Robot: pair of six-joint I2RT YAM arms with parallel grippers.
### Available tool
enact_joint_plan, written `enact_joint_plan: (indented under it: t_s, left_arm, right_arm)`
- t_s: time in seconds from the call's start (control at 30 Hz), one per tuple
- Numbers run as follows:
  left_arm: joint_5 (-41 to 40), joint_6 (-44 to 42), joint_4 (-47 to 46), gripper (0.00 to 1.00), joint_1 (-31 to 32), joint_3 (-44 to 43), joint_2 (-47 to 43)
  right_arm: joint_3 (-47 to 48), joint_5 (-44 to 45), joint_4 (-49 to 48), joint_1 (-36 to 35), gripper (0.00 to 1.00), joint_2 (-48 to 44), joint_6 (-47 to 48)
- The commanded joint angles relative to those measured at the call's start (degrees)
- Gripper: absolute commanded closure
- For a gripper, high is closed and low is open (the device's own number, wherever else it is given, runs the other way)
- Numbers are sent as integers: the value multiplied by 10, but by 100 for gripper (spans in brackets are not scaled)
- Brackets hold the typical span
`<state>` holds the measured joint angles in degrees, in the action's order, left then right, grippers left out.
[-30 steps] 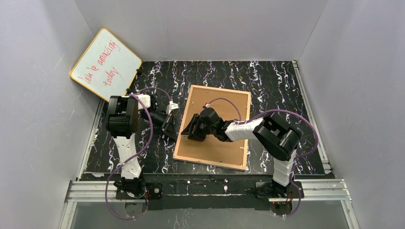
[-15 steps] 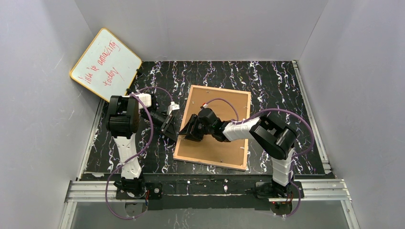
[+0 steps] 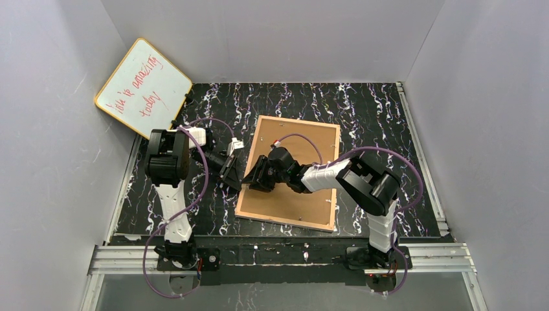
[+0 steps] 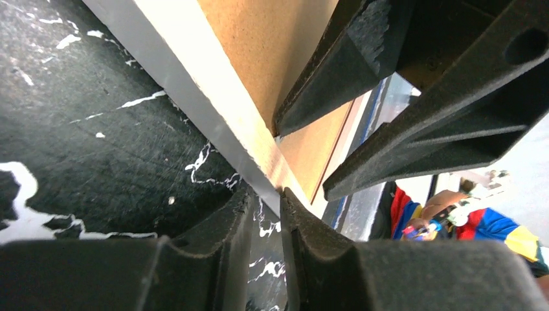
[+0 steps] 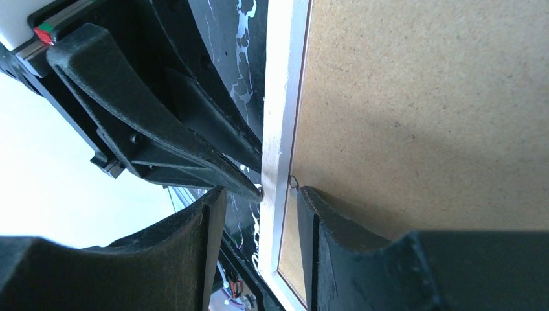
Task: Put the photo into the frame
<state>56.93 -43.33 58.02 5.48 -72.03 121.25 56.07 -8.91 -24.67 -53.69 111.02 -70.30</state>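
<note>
Frame (image 3: 304, 139) lies tan back up on the marbled table (image 3: 362, 107). The right gripper (image 5: 262, 192) loosely straddles its left white rail; the left gripper (image 4: 265, 197) meets that edge, grip unclear. Beyond, a yellow-rimmed whiteboard (image 3: 139, 84) reads "life is amazing today" in red.

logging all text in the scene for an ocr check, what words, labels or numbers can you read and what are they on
"life is amazing today": red handwriting on the yellow-rimmed whiteboard propped at the far left; the first two words are scrawled, so that reading is unsure.
No text can be seen on the frame or the brown backing board, in any view.
</note>
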Motion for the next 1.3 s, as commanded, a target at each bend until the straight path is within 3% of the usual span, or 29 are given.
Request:
enact_joint_plan:
  t_s: [0.0, 0.7, 0.9, 1.1, 1.13, 1.17, 1.27]
  left_arm:
    - [11, 19, -25, 82, 7, 12, 13]
    - [-5, 41, -54, 91, 11, 31, 14]
    - [-10, 53, -47, 89, 8, 12, 1]
    - [8, 100, -50, 64, -6, -69, 0]
    - [10, 117, -62, 52, -6, -83, 3]
    - [12, 137, -79, 47, -6, -95, 7]
    - [7, 189, -122, 46, -4, -135, 30]
  right_arm:
    - [4, 0, 15, -5, 47, 22, 10]
    - [9, -19, -2, -3, 48, 35, 23]
    - [11, -14, 16, 58, 46, -17, 52]
    - [41, -34, 63, 152, 39, -48, 106]
    - [48, -40, 66, 165, 39, -45, 110]
    - [55, -45, 68, 177, 38, -41, 114]
    - [87, -56, 86, 203, 38, -17, 128]
